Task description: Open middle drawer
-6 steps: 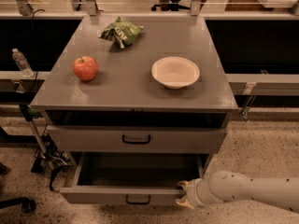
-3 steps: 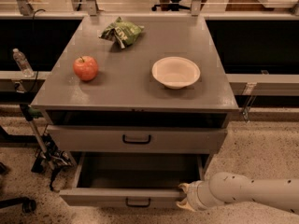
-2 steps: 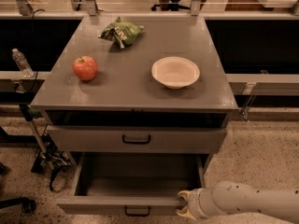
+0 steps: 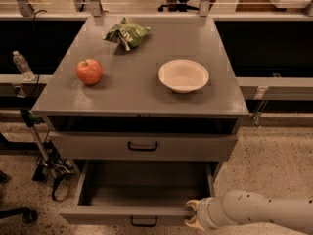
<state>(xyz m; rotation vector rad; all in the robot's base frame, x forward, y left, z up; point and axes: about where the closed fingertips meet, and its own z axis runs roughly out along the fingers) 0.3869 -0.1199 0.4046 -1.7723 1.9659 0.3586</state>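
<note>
The middle drawer [image 4: 102,214] is a wide grey drawer with a shallow front and a small black loop handle [image 4: 144,222]. It stands pulled well out of the cabinet, and its inside looks empty. My gripper [image 4: 191,214] is at the bottom right, at the right end of the drawer's front panel. Its cream fingertips [image 4: 190,204] sit above and below the front's top edge, opening to let go of it. The white arm [image 4: 264,211] reaches in from the right.
Above is a taller-fronted shut drawer [image 4: 88,146] with a bigger handle. On the cabinet top [image 4: 137,87] are a red apple [image 4: 89,72], a white bowl [image 4: 183,75] and a green chip bag [image 4: 127,34]. A stand with cables [image 4: 46,165] is at the left. A bottle [image 4: 23,66] stands further left.
The middle drawer has slid further out toward the camera, and my gripper has moved down and back with its front panel. Nothing on the cabinet top has moved.
</note>
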